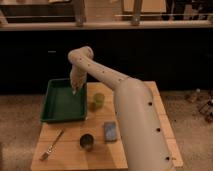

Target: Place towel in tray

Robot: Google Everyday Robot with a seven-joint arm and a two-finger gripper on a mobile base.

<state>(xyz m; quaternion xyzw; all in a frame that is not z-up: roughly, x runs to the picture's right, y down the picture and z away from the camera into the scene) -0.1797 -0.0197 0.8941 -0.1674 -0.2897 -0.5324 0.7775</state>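
Note:
The green tray [60, 105] sits on the left half of the wooden table [145, 100]. My white arm reaches from the lower right over the table, and my gripper [75, 89] points down just above the tray's right inner part. The pale tip of the gripper blends with whatever is under it. I cannot make out a towel as a separate thing, neither at the gripper nor lying in the tray.
A green cup [99, 100] stands just right of the tray. A blue-grey flat block [110, 131], a dark can [87, 142] and a fork [51, 145] lie on the table's front part. A dark counter with a railing runs behind.

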